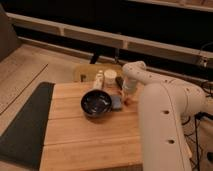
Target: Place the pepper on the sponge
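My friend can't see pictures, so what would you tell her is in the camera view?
A white robot arm reaches down over a wooden table, its claw shut at the small orange pepper, just right of the blue-grey sponge. A black bowl sits left of the sponge.

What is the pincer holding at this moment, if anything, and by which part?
The pincer, shut low beside the sponge, seems to grip the pepper; which part cannot be told.
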